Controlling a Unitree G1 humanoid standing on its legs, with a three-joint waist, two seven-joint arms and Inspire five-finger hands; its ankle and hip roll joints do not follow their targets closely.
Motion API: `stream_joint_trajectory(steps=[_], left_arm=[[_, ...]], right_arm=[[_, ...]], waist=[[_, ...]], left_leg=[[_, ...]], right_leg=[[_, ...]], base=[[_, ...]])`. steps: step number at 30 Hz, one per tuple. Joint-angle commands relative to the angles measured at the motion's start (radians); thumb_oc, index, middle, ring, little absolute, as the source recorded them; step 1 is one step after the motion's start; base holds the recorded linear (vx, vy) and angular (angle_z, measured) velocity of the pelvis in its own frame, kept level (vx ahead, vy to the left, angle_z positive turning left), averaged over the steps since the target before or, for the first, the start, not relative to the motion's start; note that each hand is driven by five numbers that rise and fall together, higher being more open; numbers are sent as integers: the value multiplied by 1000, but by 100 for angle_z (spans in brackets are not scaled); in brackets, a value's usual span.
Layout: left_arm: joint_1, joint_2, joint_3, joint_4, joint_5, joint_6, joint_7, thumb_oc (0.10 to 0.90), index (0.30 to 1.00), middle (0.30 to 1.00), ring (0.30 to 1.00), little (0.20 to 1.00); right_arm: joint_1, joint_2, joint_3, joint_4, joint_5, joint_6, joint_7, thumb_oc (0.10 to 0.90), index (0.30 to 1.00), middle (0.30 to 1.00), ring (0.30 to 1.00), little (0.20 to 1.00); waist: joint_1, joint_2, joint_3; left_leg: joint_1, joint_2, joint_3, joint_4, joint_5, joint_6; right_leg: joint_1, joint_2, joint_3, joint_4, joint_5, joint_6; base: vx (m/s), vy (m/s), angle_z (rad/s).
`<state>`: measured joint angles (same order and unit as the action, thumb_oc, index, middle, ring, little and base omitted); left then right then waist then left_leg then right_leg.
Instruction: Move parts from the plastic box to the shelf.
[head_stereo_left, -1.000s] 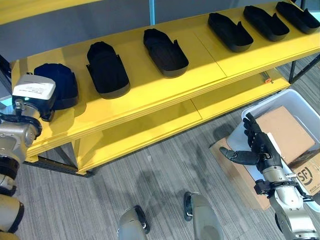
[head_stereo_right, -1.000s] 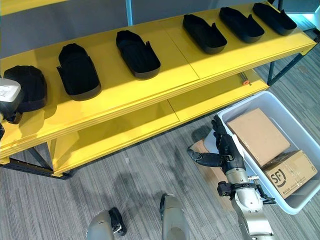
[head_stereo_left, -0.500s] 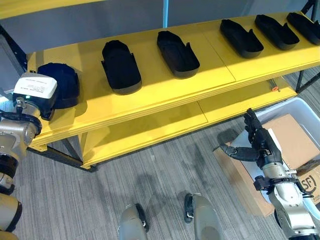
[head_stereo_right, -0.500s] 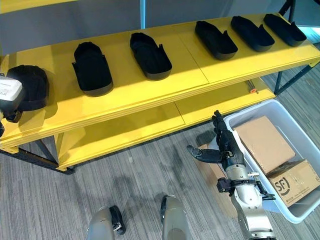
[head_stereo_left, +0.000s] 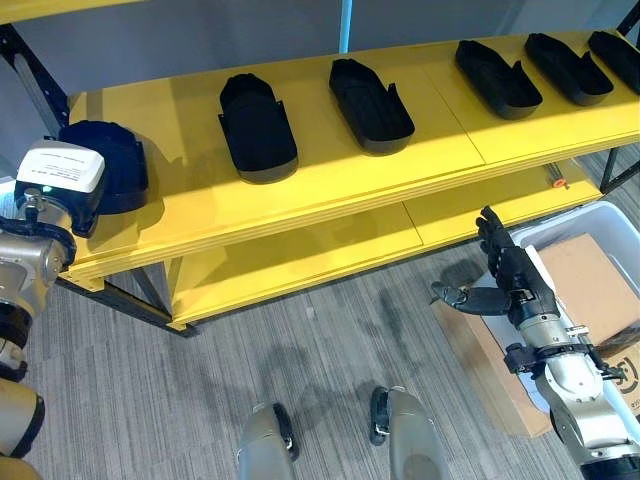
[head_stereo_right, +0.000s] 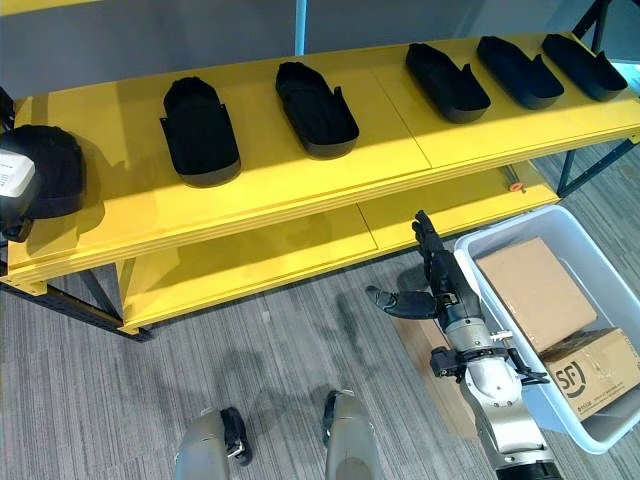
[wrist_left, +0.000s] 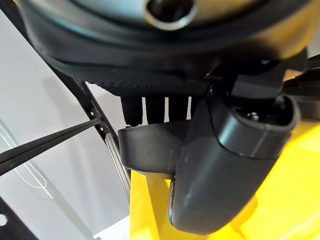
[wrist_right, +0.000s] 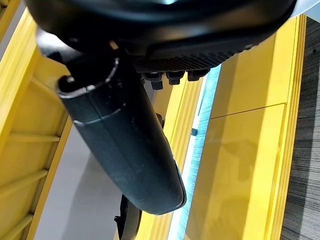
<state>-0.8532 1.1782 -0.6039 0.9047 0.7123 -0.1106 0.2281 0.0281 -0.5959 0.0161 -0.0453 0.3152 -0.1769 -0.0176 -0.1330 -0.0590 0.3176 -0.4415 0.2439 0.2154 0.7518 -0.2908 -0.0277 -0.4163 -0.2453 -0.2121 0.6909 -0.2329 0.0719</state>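
A: Parts (head_stereo_left: 258, 128) sit in a row along the yellow shelf (head_stereo_left: 440, 155), dark shells, well apart from one another, on the top board.

B: And the box?

A: Box (head_stereo_right: 520, 405) stands on the floor at the robot's right, just beside the shelf's lower board. Two cardboard cartons lie in it, a flat one (head_stereo_right: 536, 291) and a smaller one (head_stereo_right: 596, 373) nearer the robot.

B: Right hand?

A: Right hand (head_stereo_right: 441, 290) hangs over the floor just beside the box's near rim, fingers straight and pointing toward the shelf, thumb stuck out to the side. It holds nothing. The right wrist view agrees: thumb (wrist_right: 131, 149) extended, yellow boards past it.

B: Left hand?

A: Left hand (wrist_left: 165, 147) is up at the shelf's left end, behind the wrist's white-topped unit, by the leftmost part (head_stereo_left: 118, 162). The left wrist view shows finger stubs and the thumb against the yellow edge, but I cannot tell whether the fingers are curled or whether they hold anything.
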Motion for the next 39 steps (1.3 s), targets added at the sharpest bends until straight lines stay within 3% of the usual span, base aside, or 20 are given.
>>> stream_joint_trajectory(steps=[1,39], left_arm=[[-135,72,38,21,-35,70,78,400,300,300,300,300],[-291,122,-118,139,34,80,66,400,300,300,300,300]], right_arm=[[-83,-71,-94,-97,0,-97,-17,900,1000,1000,1000,1000],[-43,-112,-157,-134,2,-116,-16,900,1000,1000,1000,1000]], waist=[[-11,26,-84],[-49,35,-77]], left_leg=[[106,15,-45,-20,-103,2],[24,14,-26,9,-117,25]], right_leg=[[147,-33,18,-122,-3,71],[58,-20,58,-140,25,79]], base=[[0,0,0],[4,15,-2]])
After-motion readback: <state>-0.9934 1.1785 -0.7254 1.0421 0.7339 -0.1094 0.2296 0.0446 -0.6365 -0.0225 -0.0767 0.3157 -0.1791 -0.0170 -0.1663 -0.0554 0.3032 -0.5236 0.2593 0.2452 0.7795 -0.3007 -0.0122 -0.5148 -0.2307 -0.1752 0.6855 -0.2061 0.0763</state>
